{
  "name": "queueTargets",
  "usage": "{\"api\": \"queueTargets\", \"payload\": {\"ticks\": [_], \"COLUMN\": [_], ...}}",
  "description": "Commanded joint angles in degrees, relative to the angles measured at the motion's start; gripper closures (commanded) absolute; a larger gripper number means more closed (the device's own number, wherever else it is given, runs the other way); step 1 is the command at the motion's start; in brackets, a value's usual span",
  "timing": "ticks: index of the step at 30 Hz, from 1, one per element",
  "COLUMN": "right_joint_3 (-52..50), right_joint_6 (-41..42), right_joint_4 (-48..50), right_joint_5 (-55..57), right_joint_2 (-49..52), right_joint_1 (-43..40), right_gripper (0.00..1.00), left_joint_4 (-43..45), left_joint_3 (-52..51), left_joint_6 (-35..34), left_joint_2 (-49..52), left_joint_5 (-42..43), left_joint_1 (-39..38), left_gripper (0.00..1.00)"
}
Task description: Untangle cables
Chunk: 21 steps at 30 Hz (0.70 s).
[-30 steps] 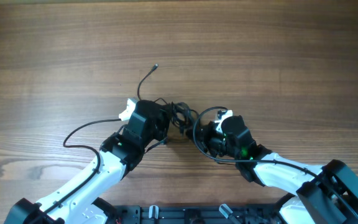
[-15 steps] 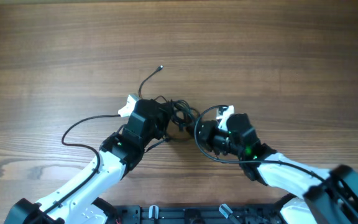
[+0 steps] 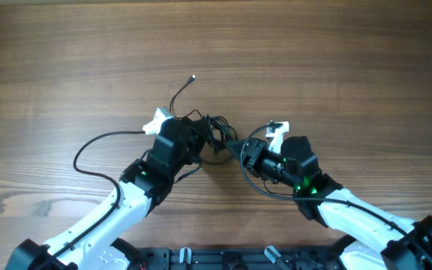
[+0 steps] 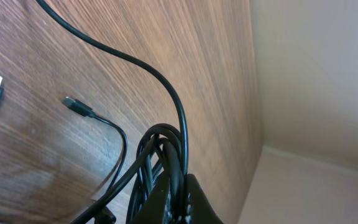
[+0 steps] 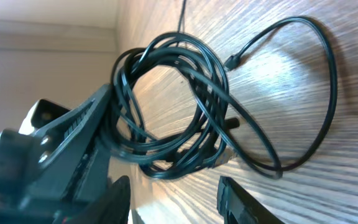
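Fig.: My left gripper [image 3: 203, 139] is clamped on the knotted clump of thin black flexible cables [image 3: 216, 135], holding it up above the brown wood-grain table [image 3: 336, 67] between my arms, while my right gripper [image 5: 174, 190], fingers apart and empty, faces the coil, presumably to choose a strand to pull free.

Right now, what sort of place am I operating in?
Probably a robotics test bench: bare wood-grain table, plain pale wall beside it, left arm and right arm at tangled cables.
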Motion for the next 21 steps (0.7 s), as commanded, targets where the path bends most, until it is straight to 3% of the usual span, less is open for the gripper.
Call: {"api": "queueTargets", "payload": {"ticks": [1,5,16,21], "right_joint_3": [-0.07,-0.07,-0.07,-0.07], "right_joint_6": [2.25,3.1,17.22,19.15], "right_joint_4": [-0.26,-1.75,-4.72,-4.68], "right_joint_5": [2.05,2.08,3.17,3.17], "right_joint_2": [0.87,0.87,0.98,0.98], "right_joint_1": [-0.13,-0.13,-0.13,-0.02], "right_gripper": [0.54,0.63,0.68,0.73], "left_joint_4": [0.68,0.9,0.83,0.9], "left_joint_3": [0.39,0.39,0.39,0.39], "left_joint_6": [1.09,-2.36,-9.25,-11.26], "left_joint_2": [-0.42,-0.42,-0.42,-0.42], "left_joint_5": [0.7,0.9,4.31,4.24], "left_joint_1": [-1.38,-2.03,-2.14,-3.19], "left_gripper": [0.96,0.96,0.96,0.96]}}
